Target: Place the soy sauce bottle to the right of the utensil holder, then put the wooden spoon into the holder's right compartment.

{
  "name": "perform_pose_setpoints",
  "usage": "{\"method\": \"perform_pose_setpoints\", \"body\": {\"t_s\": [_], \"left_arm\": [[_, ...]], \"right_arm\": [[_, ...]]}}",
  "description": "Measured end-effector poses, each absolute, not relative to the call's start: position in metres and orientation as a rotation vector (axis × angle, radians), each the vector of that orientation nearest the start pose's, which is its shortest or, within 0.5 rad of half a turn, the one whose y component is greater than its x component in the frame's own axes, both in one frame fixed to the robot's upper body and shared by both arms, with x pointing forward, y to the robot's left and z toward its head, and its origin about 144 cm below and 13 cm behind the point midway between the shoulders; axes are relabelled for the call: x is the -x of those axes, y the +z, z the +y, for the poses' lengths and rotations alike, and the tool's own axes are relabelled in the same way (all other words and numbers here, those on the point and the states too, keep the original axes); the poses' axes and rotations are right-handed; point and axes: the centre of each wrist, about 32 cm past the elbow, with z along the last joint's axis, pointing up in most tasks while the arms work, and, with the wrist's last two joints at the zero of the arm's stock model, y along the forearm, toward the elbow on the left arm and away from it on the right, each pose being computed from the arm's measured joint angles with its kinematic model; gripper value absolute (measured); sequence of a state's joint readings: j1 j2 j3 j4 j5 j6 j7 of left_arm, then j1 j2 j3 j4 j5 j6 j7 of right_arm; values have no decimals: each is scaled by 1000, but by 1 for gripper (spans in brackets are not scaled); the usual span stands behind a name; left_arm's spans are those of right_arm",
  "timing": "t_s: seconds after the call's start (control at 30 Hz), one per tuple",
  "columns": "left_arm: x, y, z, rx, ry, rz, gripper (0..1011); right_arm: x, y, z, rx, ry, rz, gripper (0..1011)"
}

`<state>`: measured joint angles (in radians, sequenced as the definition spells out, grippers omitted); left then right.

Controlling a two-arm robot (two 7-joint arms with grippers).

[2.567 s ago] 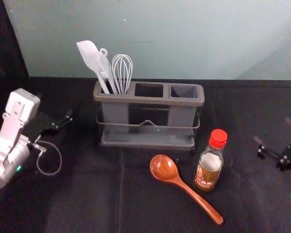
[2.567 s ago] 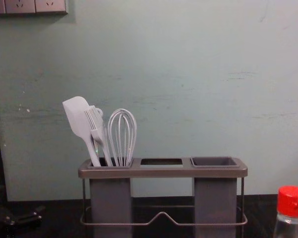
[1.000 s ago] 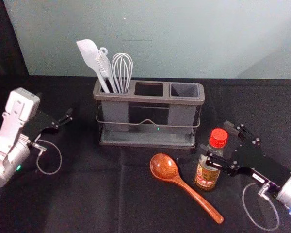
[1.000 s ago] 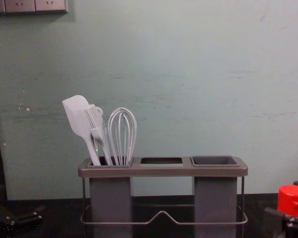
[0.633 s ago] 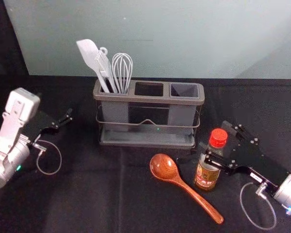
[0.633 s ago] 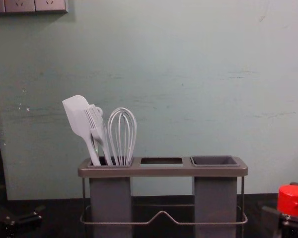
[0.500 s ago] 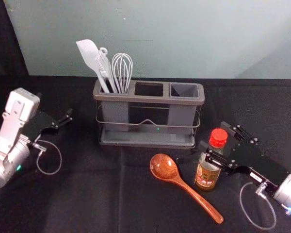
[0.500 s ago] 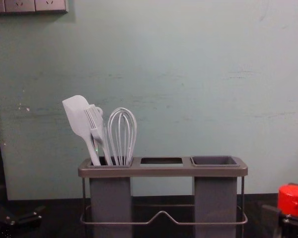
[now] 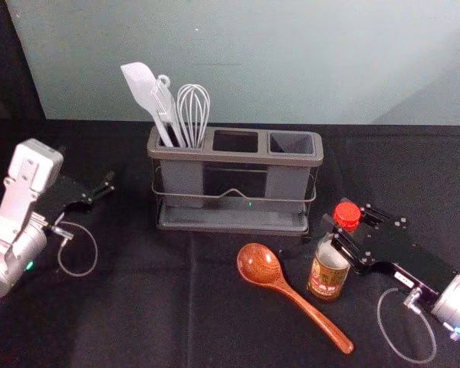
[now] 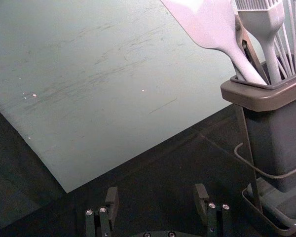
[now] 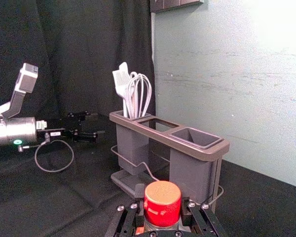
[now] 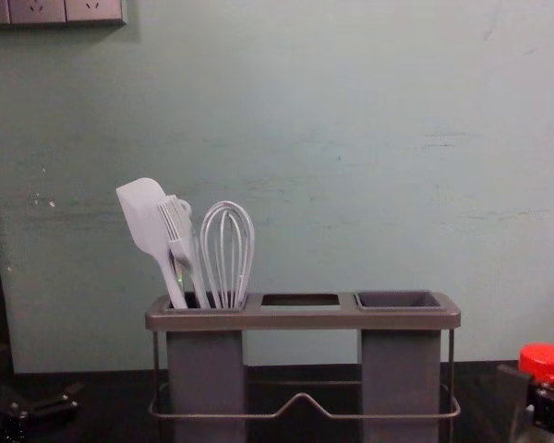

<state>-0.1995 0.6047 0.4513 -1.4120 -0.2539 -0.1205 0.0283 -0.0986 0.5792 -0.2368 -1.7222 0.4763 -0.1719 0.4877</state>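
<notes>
So the black right gripper [image 9: 338,220] was clamped on the red-capped glass soy bottle [image 9: 327,276] (black left gripper [image 9: 107,182] parked off left, fingers apart).

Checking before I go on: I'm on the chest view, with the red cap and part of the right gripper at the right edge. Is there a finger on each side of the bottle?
Observer: Yes. In the right wrist view, the right gripper has its fingers on opposite sides of the bottle at the cap, and it looks closed on it.
Operator: Good. What's lying on the table near it?
Observer: The wooden spoon. Its bowl end is to the left of the bottle, and the handle slants past the bottle's near side.
Operator: And is the other arm holding anything?
Observer: No. In the left wrist view, the left gripper has its fingers wide apart with nothing between them.
</notes>
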Motion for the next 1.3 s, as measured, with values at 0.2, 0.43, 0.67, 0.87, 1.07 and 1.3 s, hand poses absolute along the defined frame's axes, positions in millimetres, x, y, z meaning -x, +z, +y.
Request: {"method": "perform_pose_setpoints", "body": {"t_s": [0.2, 0.43, 0.67, 0.87, 1.07, 1.3], "left_arm": [[-489, 1140, 310, -304, 1248, -285, 1005], [-489, 1140, 310, -304, 1248, -285, 1005], [-489, 1140, 310, -304, 1248, -285, 1005], [-489, 1140, 310, -304, 1248, -285, 1005], [-489, 1140, 310, -304, 1248, -285, 1005], [-489, 1140, 310, -304, 1248, -285, 1005]], "right_arm": [[-420, 1165, -302, -3, -798, -113, 382], [-416, 1176, -307, -13, -813, -142, 382], [-417, 1186, -311, -22, -832, -166, 382], [-425, 1191, -313, -28, -849, -181, 382], [-439, 1191, -310, -31, -879, -172, 382], [-453, 1189, -306, -40, -913, -156, 382]]}}
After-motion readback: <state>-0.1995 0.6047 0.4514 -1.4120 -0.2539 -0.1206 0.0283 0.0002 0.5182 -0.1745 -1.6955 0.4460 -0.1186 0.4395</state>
